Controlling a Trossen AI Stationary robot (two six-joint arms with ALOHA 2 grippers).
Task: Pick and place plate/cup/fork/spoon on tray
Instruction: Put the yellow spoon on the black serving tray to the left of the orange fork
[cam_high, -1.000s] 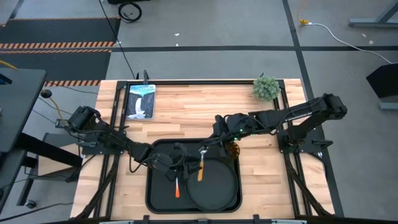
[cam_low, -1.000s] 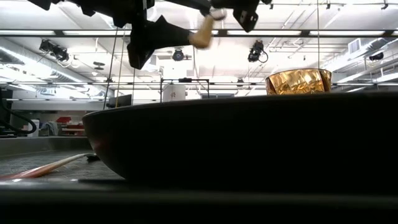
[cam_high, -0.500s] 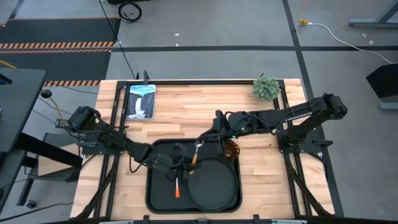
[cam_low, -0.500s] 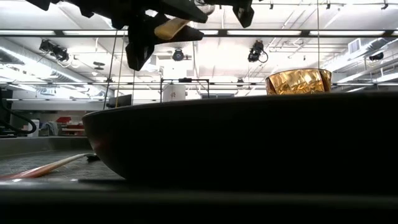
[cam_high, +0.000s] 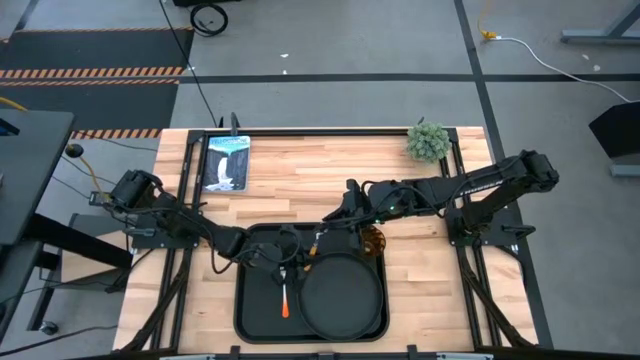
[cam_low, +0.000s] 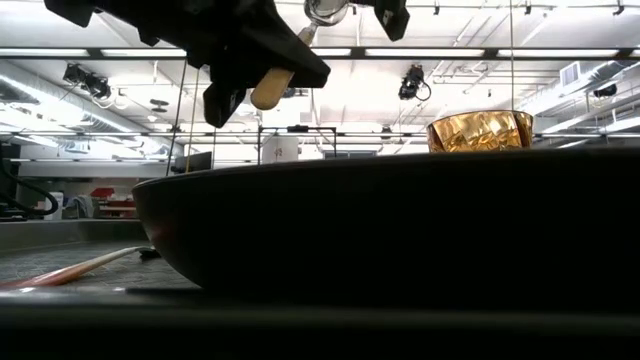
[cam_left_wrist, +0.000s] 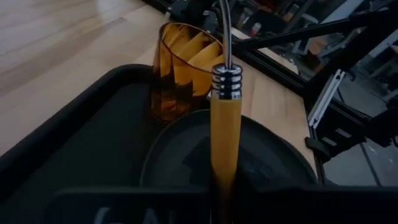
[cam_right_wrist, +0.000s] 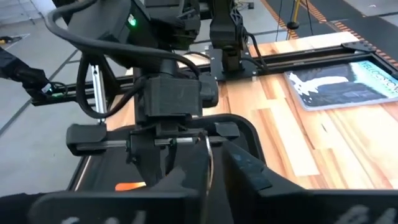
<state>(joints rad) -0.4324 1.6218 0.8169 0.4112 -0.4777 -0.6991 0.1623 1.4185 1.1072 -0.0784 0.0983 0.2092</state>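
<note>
A black tray (cam_high: 248, 312) holds a round black plate (cam_high: 345, 300), an amber cup (cam_high: 373, 240) at its far right corner, and an orange-handled utensil (cam_high: 285, 298) lying flat left of the plate. A second orange-handled utensil (cam_left_wrist: 225, 124) hangs above the tray between my two grippers; whether it is the fork or the spoon I cannot tell. My left gripper (cam_high: 298, 262) is shut on its handle. My right gripper (cam_high: 322, 243) stands at its thin silver neck (cam_right_wrist: 209, 158), fingers a little apart on either side. My left gripper pinches the orange handle (cam_left_wrist: 224, 177) near its free end between its two fingers, coming from the table's left and lying along the utensil. The utensil is lifted clear of the tray, its silver end slanting up toward the right gripper. My right gripper: I cannot tell whether a finger touches the neck.
A picture book (cam_high: 226, 162) lies at the table's far left and a small green plant (cam_high: 428, 140) at the far right. Bare wood lies on both sides of the tray.
My right gripper has carried the utensil a little toward the table's left and tipped its handle toward my left gripper. My left gripper has shut on the handle. The utensil stays clear of the tray.
</note>
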